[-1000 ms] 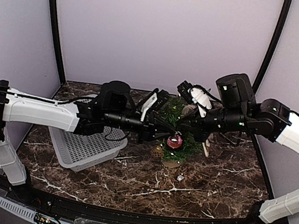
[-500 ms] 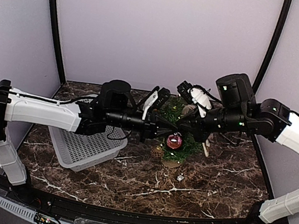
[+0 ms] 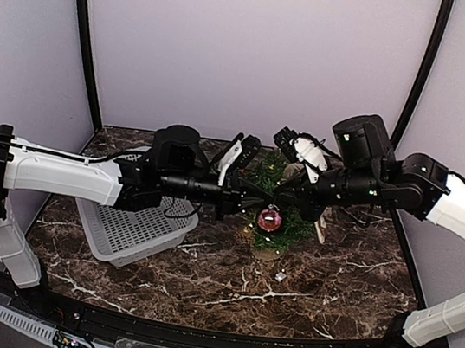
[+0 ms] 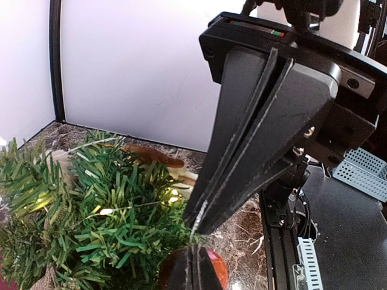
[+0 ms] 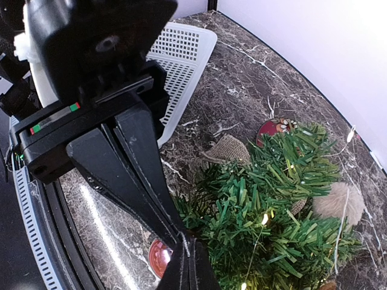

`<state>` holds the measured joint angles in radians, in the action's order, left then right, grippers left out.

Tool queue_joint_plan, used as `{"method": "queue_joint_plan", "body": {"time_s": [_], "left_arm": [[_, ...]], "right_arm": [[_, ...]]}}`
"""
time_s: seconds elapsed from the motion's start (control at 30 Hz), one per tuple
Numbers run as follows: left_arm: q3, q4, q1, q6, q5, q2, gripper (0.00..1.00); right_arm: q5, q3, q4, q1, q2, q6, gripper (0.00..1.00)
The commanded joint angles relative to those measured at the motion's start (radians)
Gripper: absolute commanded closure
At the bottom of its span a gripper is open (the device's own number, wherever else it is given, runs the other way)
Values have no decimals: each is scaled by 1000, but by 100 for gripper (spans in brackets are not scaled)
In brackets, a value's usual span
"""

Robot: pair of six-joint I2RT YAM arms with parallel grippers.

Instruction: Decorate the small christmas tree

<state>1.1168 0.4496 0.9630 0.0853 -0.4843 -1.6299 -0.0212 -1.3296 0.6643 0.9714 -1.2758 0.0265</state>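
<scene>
Left wrist shows small christmas tree (image 4: 91,232) beside the closed left claw (image 4: 195,234).

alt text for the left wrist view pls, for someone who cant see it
The right end effector, shut, reaches down from the upper right to meet the left end effector, also shut, tip to tip at the bottom edge, a thin thread between them. A red bauble sits behind the tips; the small christmas tree, lights lit, fills the lower left.

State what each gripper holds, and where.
Left gripper pinches the red bauble by its hanging thread. Right gripper is shut beside it, also holding the thread.
</scene>
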Motion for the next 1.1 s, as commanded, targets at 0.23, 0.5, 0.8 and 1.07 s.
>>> {"method": "queue_joint_plan", "body": {"time_s": [0.23, 0.5, 0.8, 1.07], "left_arm": [[14, -30, -15, -16, 75, 36, 100], [26, -55, -21, -13, 94, 20, 100], [53, -70, -21, -9, 93, -3, 100], [75, -97, -21, -9, 99, -31, 100]], "right_arm": [[93, -47, -7, -5, -38, 3, 100], [128, -50, 3, -6, -51, 4, 100], [159, -49, 6, -5, -68, 6, 100], [179, -47, 12, -5, -81, 1, 100]]}}
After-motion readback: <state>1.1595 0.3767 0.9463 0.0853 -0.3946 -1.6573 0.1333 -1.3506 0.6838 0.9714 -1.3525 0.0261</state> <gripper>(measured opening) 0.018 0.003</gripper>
